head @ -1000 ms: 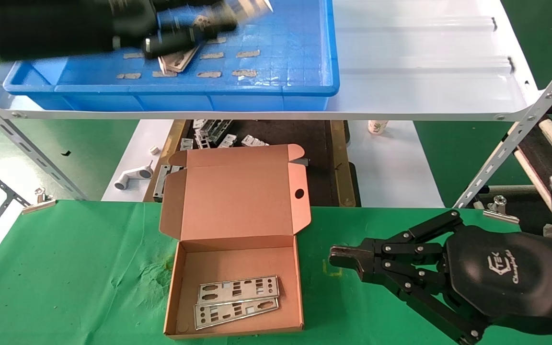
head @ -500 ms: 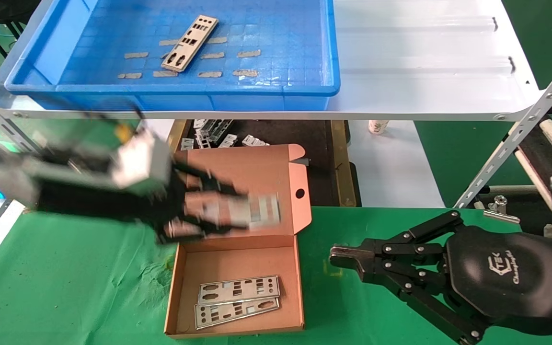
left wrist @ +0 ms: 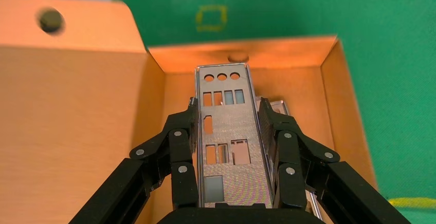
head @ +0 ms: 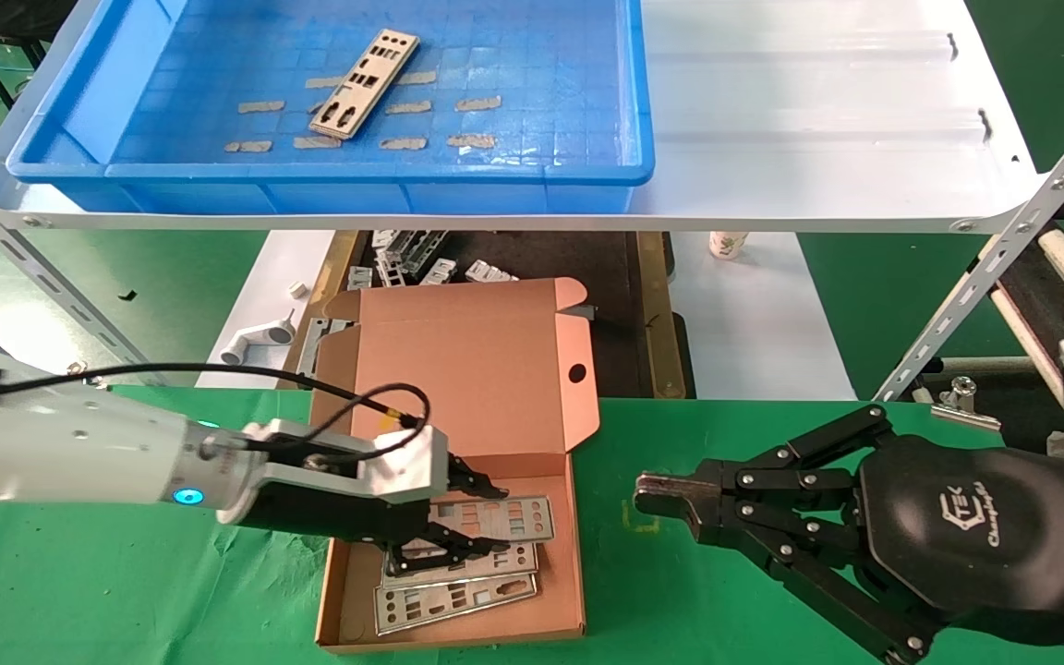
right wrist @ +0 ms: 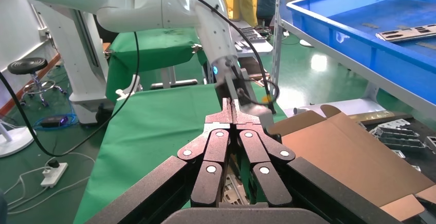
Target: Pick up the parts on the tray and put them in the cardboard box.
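Observation:
My left gripper (head: 495, 519) is shut on a silver part (head: 515, 517), squeezing its long edges, and holds it low inside the cardboard box (head: 333, 573). In the left wrist view the part (left wrist: 229, 131) sticks out past the gripper (left wrist: 228, 106) toward the box's far wall (left wrist: 241, 54). Two more parts (head: 454, 600) lie flat on the box floor, partly under the held one. One part (head: 366, 83) lies in the blue tray (head: 541, 171) on the shelf. My right gripper (head: 647, 494) hovers shut over the green cloth, right of the box; its fingertips (right wrist: 234, 103) are pressed together.
The tray sits on a white shelf board (head: 818, 111) above the table. Behind the box lie small bent brackets (head: 421, 259) and a white pipe fitting (head: 259, 342). Slanted shelf struts (head: 985, 268) stand at the right. A metal clip (head: 966, 402) pins the cloth's edge.
My left gripper came off the tray with a part, swept down across the open lid, and now sits inside the box. The right arm has not moved.

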You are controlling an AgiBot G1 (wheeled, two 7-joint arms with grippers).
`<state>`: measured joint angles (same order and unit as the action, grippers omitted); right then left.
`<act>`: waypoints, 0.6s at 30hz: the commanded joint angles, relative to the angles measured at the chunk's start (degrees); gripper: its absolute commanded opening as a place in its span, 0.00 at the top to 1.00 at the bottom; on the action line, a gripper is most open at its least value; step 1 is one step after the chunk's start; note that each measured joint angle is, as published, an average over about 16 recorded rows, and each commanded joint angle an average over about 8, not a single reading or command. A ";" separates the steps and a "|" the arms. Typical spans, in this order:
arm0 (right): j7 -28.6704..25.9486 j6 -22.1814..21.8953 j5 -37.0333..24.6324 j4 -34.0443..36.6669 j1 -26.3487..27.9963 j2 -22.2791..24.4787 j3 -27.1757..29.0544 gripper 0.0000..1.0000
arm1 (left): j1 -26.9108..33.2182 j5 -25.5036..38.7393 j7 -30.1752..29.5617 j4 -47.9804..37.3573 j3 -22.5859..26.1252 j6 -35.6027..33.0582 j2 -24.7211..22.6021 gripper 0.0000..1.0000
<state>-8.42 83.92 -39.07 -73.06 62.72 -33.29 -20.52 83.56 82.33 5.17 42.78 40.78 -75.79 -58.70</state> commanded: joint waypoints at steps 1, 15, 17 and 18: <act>0.00 0.00 0.00 0.00 0.00 0.00 0.00 1.00 | -0.25 1.09 0.27 -1.45 0.69 0.78 -1.15 0.95; 0.01 -0.01 0.01 0.00 0.00 0.01 -0.01 1.00 | 0.66 2.35 2.90 -9.29 1.73 0.93 -4.47 0.00; 0.01 -0.01 0.01 0.00 0.00 0.01 -0.02 1.00 | 0.89 2.31 3.44 -9.98 1.70 0.88 -4.66 0.00; 0.01 -0.01 0.01 0.00 0.00 0.01 -0.02 1.00 | 1.02 2.26 3.67 -10.32 1.66 0.83 -4.72 0.00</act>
<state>-8.41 83.92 -39.06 -73.06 62.72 -33.28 -20.54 84.67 84.42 8.66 32.61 42.33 -75.10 -63.23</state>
